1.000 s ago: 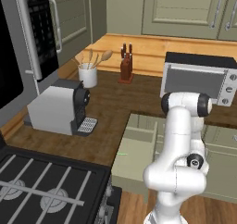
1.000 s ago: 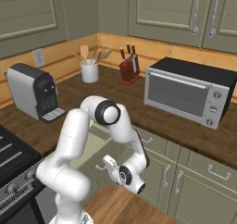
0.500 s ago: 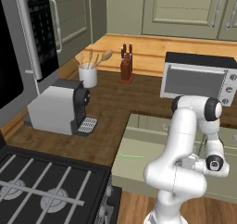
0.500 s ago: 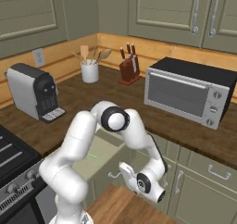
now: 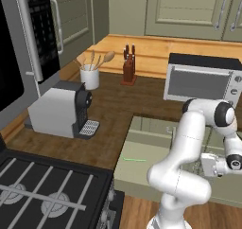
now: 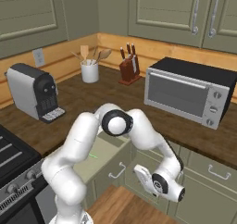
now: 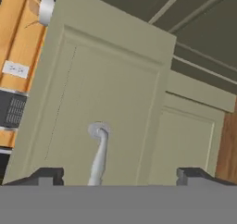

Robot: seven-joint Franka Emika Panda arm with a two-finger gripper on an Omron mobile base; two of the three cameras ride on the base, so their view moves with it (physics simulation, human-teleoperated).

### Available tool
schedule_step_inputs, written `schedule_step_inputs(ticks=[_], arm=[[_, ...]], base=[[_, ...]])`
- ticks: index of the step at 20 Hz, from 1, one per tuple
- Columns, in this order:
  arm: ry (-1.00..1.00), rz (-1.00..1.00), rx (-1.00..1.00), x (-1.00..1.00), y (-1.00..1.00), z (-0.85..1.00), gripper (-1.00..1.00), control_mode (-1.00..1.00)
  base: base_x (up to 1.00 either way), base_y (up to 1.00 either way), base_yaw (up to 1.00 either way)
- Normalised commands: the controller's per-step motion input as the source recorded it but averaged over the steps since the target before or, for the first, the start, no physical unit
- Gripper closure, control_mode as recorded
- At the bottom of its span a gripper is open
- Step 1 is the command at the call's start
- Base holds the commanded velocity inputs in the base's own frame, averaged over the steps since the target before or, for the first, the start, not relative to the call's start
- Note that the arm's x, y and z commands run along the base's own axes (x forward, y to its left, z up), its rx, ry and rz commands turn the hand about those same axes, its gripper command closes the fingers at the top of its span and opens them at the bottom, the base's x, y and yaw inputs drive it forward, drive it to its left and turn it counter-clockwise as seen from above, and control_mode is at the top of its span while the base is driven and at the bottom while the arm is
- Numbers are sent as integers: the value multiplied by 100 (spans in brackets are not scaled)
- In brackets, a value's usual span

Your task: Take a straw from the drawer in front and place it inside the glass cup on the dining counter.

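- Drawer (image 5: 142,157) stood pulled out from the cabinets below the worktop, its pale inside facing up in both base views.
- The straw (image 5: 134,159) lay flat on the drawer's floor as a thin green line, near the front left of the compartment in the left base view; in the right base view a short green stretch of it (image 6: 93,156) showed just past the arm's white link.
- The gripper (image 7: 119,174) sat low in front of the drawer's face, with its two dark fingertips (image 7: 46,176) spread wide apart at the bottom of the hand view.
- The drawer's silver handle (image 7: 98,153) ran down between the spread tips in the hand view; whether either tip touched it could not be told.
- In the right base view the hand (image 6: 159,185) hung beside the lower cabinet fronts, to the right of the drawer's handle (image 6: 117,171).
- On the worktop behind stood a grey coffee machine (image 5: 59,109), a white crock of wooden utensils (image 5: 90,76), a knife block (image 5: 128,69) and a microwave (image 5: 202,81), all well apart from the drawer.
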Motion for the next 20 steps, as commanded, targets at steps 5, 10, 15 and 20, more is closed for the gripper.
schedule_step_inputs(ticks=[5, 10, 15, 20], arm=[[-1, 2, -23, -47, 12, 100, -100, -100], [0, 5, -23, -35, 43, 100, -100, -100], [3, 2, -23, -15, 61, 100, -100, -100], [5, 0, -19, -13, 66, 100, -100, -100]], base=[[0, 0, 0], [0, 0, 0], [0, 0, 0], [0, 0, 0]])
